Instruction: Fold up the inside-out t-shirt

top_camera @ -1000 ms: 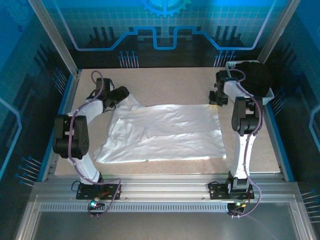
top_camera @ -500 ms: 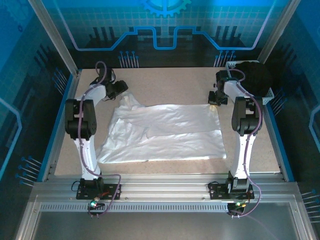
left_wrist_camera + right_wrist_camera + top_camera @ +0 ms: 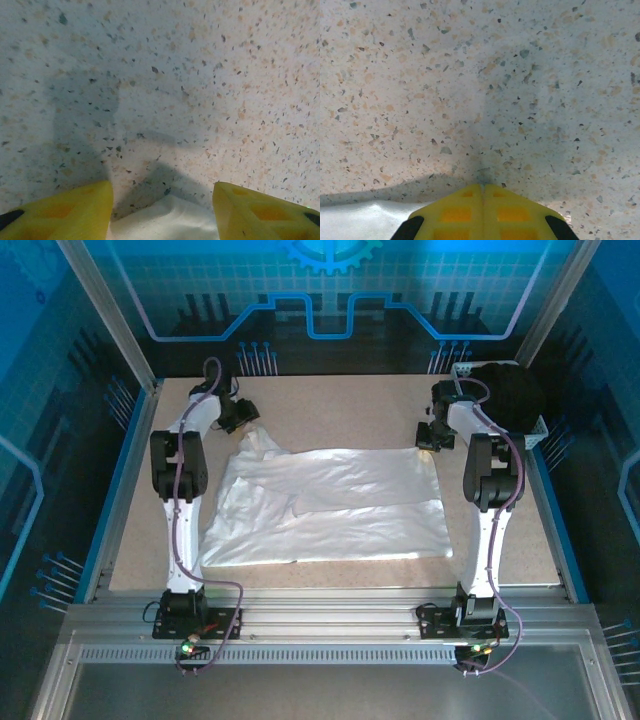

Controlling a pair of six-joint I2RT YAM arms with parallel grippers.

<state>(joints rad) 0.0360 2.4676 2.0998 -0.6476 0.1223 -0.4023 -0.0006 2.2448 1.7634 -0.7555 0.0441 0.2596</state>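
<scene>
Where the white t-shirt (image 3: 330,505) lies spread flat across the middle of the speckled surface (image 3: 340,405), both arms reach to its far edge, one at each corner. The left fingers (image 3: 65,212) stand apart with a clear gap between them, low over the surface at the shirt's far left corner. A rounded tip of white cloth sits in that gap, between the two yellow pads, and neither pad is pressed against it. The right fingers (image 3: 481,205) are closed tight, their yellow pads meeting along a thin seam with nothing visible between them. They sit at the shirt's far right corner, with white cloth showing just to their left and running under their lower edge; whether a fold of it is pinched cannot be told. The shirt's left side is creased and bunched towards the left arm, while its right side lies smoother. A black garment (image 3: 510,390) rests at the far right corner of the surface, apart from the shirt.
</scene>
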